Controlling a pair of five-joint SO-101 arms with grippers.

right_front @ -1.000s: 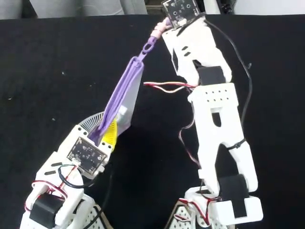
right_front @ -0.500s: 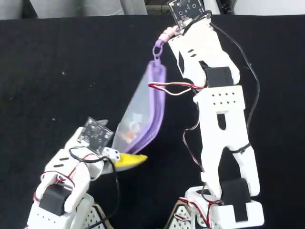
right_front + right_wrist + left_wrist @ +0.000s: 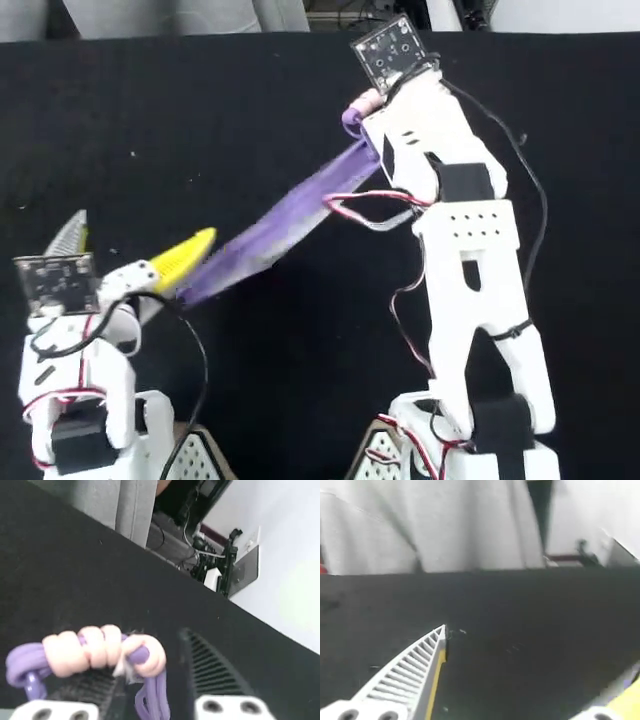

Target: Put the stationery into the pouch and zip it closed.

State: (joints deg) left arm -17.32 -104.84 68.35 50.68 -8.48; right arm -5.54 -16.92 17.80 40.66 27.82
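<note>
At the 8 o'clock corner of the high view stands the left arm, its pincer (image 3: 142, 228) spread wide and holding nothing: the grey ribbed finger (image 3: 70, 233) points toward 12 o'clock and the yellow finger (image 3: 186, 255) toward 2 o'clock. The yellow tip lies just beside the low end of the pouch (image 3: 280, 225); whether they touch I cannot tell. The pouch is a flat purple band over the black bench (image 3: 150, 120), its long axis slanting from 8 o'clock up to 2 o'clock, with the pull end pointing to 2 o'clock. Whether the low end rests on the bench cannot be made out. Near the high end a red and white cable (image 3: 362, 207) from the right arm crosses in front of it. At the top the pink and purple pull loop (image 3: 355, 112) (image 3: 365, 100) is no longer pinched in the right pincer, which is opening. In the right wrist view the pink beads lie across the left dark ribbed finger, clear of the right one.
</note>
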